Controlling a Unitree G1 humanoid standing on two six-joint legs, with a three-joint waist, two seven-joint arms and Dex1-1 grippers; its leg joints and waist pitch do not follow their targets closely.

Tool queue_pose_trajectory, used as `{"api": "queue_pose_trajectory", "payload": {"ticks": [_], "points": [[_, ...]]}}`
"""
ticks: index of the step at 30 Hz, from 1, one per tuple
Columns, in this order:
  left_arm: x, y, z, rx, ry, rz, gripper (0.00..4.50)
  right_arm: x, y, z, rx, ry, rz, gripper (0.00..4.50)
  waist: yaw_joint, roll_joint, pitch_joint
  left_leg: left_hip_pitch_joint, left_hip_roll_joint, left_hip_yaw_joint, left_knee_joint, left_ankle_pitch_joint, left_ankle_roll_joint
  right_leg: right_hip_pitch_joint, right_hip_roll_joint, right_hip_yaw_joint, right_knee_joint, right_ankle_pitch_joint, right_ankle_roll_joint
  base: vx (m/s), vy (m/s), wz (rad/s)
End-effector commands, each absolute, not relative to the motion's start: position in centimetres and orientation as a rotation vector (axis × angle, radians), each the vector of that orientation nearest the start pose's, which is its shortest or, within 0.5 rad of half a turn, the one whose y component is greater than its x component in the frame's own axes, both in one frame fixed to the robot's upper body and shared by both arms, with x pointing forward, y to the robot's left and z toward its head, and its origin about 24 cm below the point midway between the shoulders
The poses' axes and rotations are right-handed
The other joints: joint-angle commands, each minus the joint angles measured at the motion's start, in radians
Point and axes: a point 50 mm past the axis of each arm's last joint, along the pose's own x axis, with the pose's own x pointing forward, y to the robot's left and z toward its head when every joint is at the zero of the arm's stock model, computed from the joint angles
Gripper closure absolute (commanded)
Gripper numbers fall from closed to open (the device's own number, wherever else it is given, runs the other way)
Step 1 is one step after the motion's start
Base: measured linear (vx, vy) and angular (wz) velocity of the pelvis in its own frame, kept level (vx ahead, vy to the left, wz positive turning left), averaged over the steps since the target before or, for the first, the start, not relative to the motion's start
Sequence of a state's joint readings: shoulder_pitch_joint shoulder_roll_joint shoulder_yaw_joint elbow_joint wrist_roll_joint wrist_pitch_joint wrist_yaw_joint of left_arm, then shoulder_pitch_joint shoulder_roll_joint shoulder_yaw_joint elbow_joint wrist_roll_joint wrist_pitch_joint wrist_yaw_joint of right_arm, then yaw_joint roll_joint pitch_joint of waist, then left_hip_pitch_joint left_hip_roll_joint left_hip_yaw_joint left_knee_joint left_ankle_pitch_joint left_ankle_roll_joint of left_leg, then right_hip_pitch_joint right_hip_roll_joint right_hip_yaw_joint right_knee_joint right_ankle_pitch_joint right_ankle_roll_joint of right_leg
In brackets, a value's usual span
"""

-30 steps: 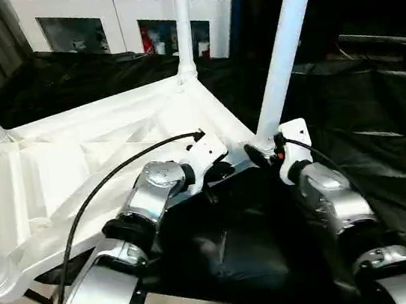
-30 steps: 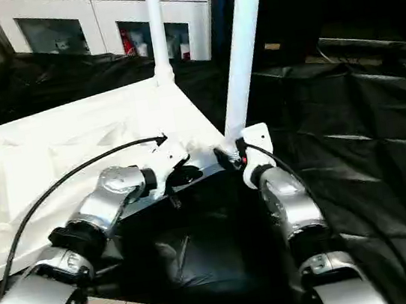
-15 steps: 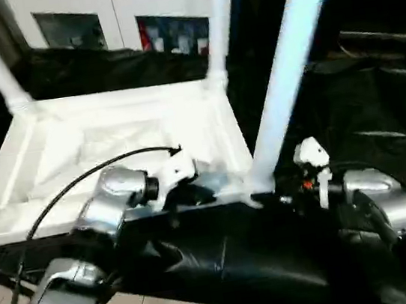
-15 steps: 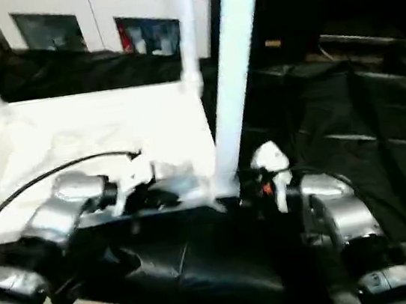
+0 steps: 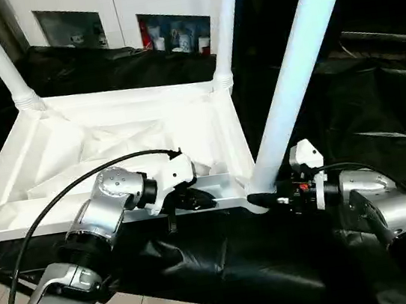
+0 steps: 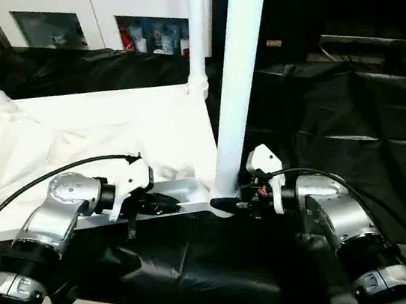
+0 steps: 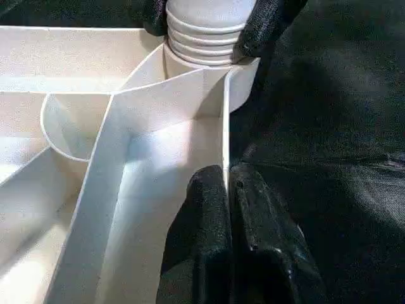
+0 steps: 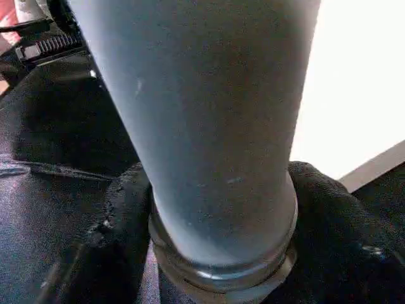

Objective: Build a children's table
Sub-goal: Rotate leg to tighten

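Black fingers of the left claw are pinched on the near rim of the upturned table top, which lies on a black-draped surface. The right claw is clasped round the base of the nearest leg, 1 of 4 standing. If twisted unevenly, that leg could jam or pull out.

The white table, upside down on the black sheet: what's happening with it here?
A humanoid robot is assembling the children's table, which lies top-down with legs pointing up. Its left end effector is shut on the thin near rim of the top. Its right end effector has a finger on each side of the base of the near corner leg, where it meets the socket. Four legs are standing in their sockets.
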State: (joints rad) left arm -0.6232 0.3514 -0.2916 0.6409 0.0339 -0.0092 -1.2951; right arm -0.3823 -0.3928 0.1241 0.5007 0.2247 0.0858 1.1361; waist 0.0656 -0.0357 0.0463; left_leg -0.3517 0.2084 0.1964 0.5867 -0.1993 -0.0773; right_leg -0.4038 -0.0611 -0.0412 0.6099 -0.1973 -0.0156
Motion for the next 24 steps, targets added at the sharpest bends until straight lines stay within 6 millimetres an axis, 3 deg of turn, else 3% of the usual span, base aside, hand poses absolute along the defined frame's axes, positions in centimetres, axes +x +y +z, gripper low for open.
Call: {"api": "queue_pose_trajectory", "payload": {"ticks": [1,3,4,6,9,10,11,13,18,20,24], "points": [[31.6,12.1,5.1,0.449,0.393,-1.422,4.50,28.9,-16.2,3.0,-0.044,0.326,1.129,1.69,0.005,-0.009,-0.054,0.002,0.029,-0.009,-0.064,-0.142,0.066,0.051,-0.074,0.040,-0.064,-0.109,-0.244,0.000,0.000,0.00],[32.2,12.0,5.0,0.462,0.386,-1.340,4.50,29.3,-16.2,2.4,-0.043,0.331,1.029,1.74,0.002,-0.011,-0.052,0.001,0.028,-0.010,-0.065,-0.150,0.058,0.050,-0.075,0.041,-0.066,-0.130,-0.237,0.000,0.000,0.00],[32.8,11.7,4.9,0.461,0.380,-1.261,4.50,29.8,-16.1,1.6,-0.053,0.340,0.899,1.75,-0.001,-0.012,-0.051,0.005,0.027,-0.012,-0.067,-0.173,0.041,0.047,-0.077,0.042,-0.074,-0.197,-0.219,0.000,0.000,0.00],[33.1,11.6,4.8,0.460,0.378,-1.229,4.50,30.0,-16.1,1.3,-0.061,0.343,0.838,1.76,-0.003,-0.010,-0.049,0.007,0.027,-0.013,-0.069,-0.183,0.027,0.044,-0.076,0.042,-0.078,-0.232,-0.208,0.000,0.000,0.00],[33.7,10.1,4.5,0.446,0.377,-1.154,4.50,30.7,-15.7,-0.1,-0.018,0.381,0.601,1.78,-0.008,-0.010,-0.047,0.010,0.026,-0.015,-0.074,-0.212,0.003,0.040,-0.076,0.043,-0.086,-0.302,-0.181,0.000,0.000,0.00],[33.8,9.2,4.4,0.444,0.378,-1.143,4.50,31.0,-15.4,-0.6,0.011,0.402,0.497,1.78,-0.008,-0.005,-0.047,0.009,0.026,-0.017,-0.075,-0.217,-0.004,0.040,-0.077,0.043,-0.087,-0.314,-0.173,0.000,0.000,0.00],[33.8,9.2,4.4,0.444,0.378,-1.143,4.50,31.0,-15.4,-0.6,0.011,0.402,0.497,1.78,-0.011,-0.007,-0.048,0.011,0.025,-0.018,-0.076,-0.223,-0.011,0.039,-0.076,0.043,-0.088,-0.321,-0.168,0.000,0.000,0.00],[33.9,6.6,4.3,0.426,0.377,-1.118,4.50,31.5,-13.8,-1.3,0.056,0.440,0.348,1.78,-0.010,-0.002,-0.048,0.012,0.025,-0.016,-0.075,-0.219,-0.013,0.036,-0.075,0.046,-0.088,-0.292,-0.172,0.000,0.000,0.00],[33.8,4.3,4.2,0.422,0.362,-1.127,4.50,32.1,-11.4,-0.8,-0.001,0.394,0.346,1.78,-0.009,0.000,-0.051,0.010,0.022,-0.015,-0.073,-0.220,-0.012,0.040,-0.073,0.045,-0.086,-0.245,-0.177,0.000,0.000,0.00],[33.7,4.2,4.2,0.423,0.361,-1.133,4.50,32.2,-11.2,-0.6,-0.003,0.376,0.364,1.22,-0.007,-0.002,-0.052,0.007,0.021,-0.016,-0.073,-0.213,0.004,0.044,-0.074,0.045,-0.083,-0.223,-0.180,0.000,0.000,0.00],[33.8,5.2,4.3,0.427,0.360,-1.141,4.50,32.7,-11.6,0.5,-0.060,0.299,0.418,0.87,-0.006,0.000,-0.053,0.005,0.022,-0.015,-0.072,-0.202,0.013,0.046,-0.074,0.045,-0.081,-0.199,-0.186,0.000,0.000,0.00]]}}
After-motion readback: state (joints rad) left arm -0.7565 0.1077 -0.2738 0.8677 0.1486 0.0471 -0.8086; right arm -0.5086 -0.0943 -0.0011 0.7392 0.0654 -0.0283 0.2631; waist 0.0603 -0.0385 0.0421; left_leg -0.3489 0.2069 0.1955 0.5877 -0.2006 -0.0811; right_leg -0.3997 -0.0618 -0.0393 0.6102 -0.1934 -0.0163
